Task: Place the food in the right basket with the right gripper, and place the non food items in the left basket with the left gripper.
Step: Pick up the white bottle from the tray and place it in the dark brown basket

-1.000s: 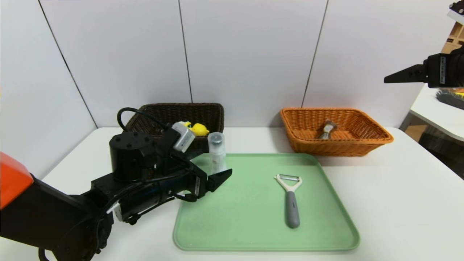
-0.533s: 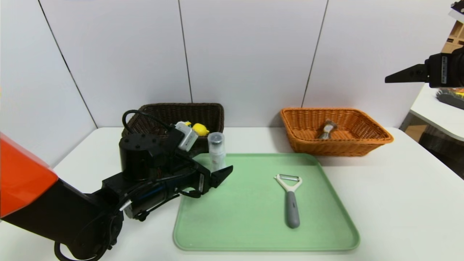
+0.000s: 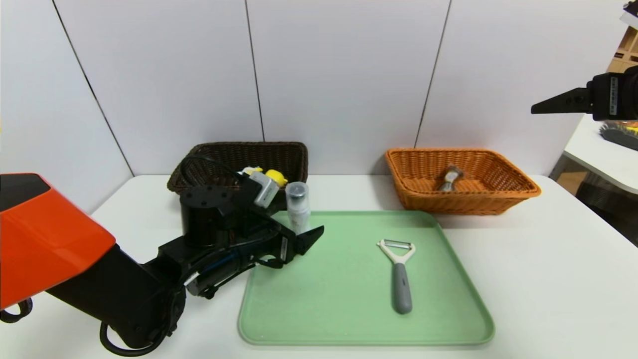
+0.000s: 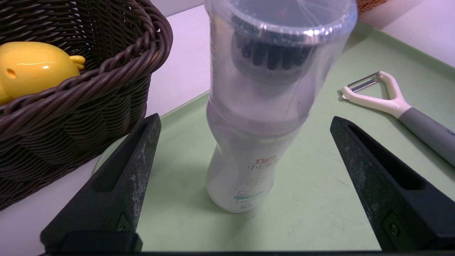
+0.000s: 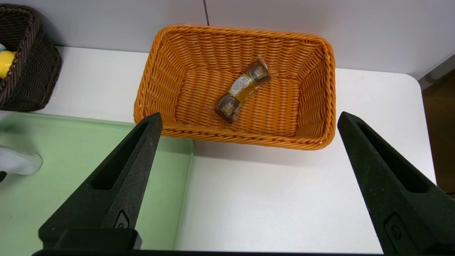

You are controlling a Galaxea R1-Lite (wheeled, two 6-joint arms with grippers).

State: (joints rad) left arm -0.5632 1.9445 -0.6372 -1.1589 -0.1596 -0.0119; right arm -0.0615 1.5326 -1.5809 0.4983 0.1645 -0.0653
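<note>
My left gripper (image 4: 245,122) has eased forward and inward over the last second, its arm swinging further across the tabletop (image 3: 503,264); its fingers are spread wide on either side of the bottle (image 4: 249,142) and have hold of nothing, with a gap showing on both sides of it; the bottle has stayed upright on the green tray (image 3: 349,309), close by the dark basket (image 4: 106,103); that change, I judge, makes this the lining-up before a grasp, with closing the next thing asked of me.

The duck toy (image 4: 35,69) lies in the dark basket; the peeler (image 3: 401,279) has not shifted from its place on the tray, and it too must go to the dark basket, so by my reckoning two non-food things are left.

The snack (image 5: 243,89) rests in the orange basket (image 5: 234,138), so the food side looks done; my right gripper (image 5: 250,119) is parked up above and in front of that basket, its fingers wide apart with nothing between them.

The bottle is tall and smooth and narrows at the waist; I would want an even squeeze there, since one finger touching first might tip it; then a clean lift, high enough to clear the basket's rim.
</note>
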